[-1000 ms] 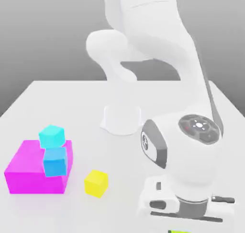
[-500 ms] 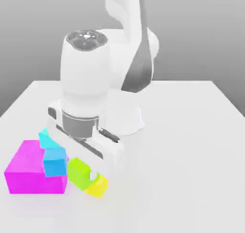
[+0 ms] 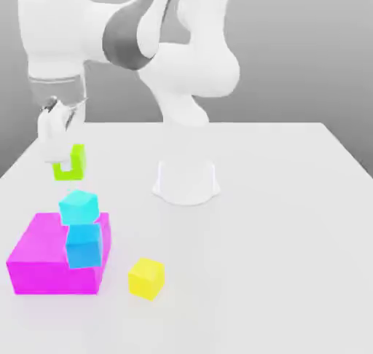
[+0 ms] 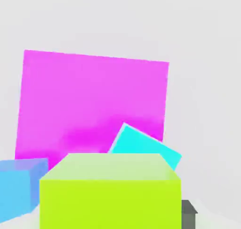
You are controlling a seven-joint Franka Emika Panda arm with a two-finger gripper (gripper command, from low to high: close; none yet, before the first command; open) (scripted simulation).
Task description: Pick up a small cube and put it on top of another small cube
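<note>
The small lime yellow-green cube [image 3: 78,158] hangs in the air at the exterior view's left, and my gripper [image 3: 65,163] is shut on it. It is above and slightly behind a cyan cube [image 3: 78,205] that rests tilted on the magenta block [image 3: 40,261]. In the hand view the lime cube [image 4: 110,192] is close up, with the cyan cube [image 4: 153,148] and the magenta block [image 4: 94,96] behind it. A dark fingertip [image 4: 188,214] shows beside the lime cube.
A blue cube [image 3: 84,245] stands on top of the magenta block, near its front edge, also seen as the blue cube [image 4: 19,188] in the hand view. A warmer yellow cube [image 3: 146,277] sits on the white table [image 3: 277,236]. The robot's base [image 3: 186,181] stands mid-table.
The arm swung from the exterior view's lower right, past the yellow cube, to the upper left. It carried the lime cube up above the cyan cube. The other cubes stayed put.
</note>
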